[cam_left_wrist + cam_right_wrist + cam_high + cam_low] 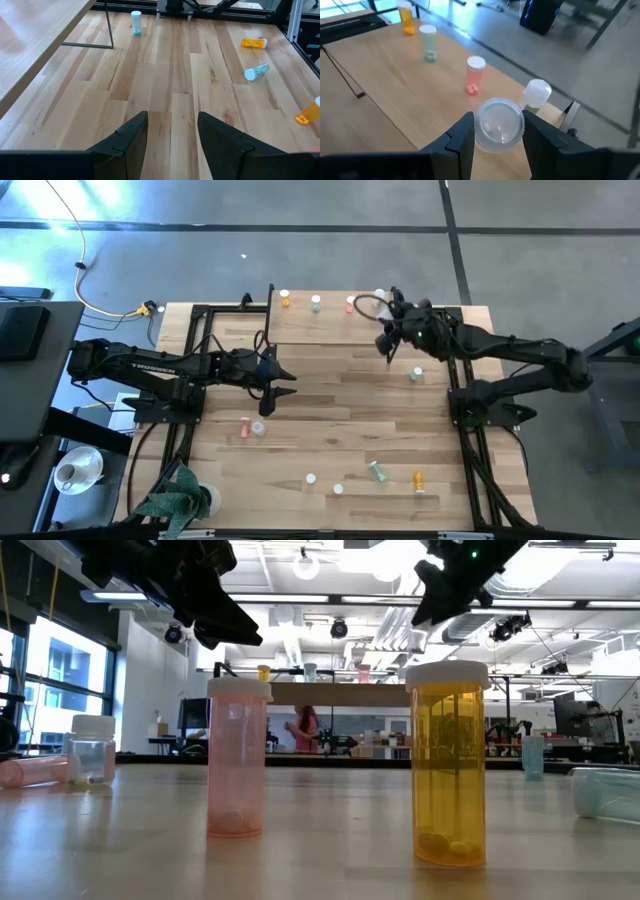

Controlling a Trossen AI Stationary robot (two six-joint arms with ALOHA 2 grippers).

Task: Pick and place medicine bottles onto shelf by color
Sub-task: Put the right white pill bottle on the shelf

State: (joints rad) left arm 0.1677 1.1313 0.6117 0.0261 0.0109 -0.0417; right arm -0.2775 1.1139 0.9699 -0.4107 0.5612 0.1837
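Wooden shelf [380,70] under right gripper [497,131] grasping clear bottle [499,124], left gripper [172,132] released over table [190,80].

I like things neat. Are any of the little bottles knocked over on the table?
Yes. On the table, a green bottle and an orange bottle lie on their sides near the front edge, and a pink bottle lies flat near the left claw. The bottles on the shelf stand upright.

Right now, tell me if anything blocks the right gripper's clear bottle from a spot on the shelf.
Nothing visible does. The right gripper holds the clear bottle over the shelf, with the white-capped bottle close beside it.
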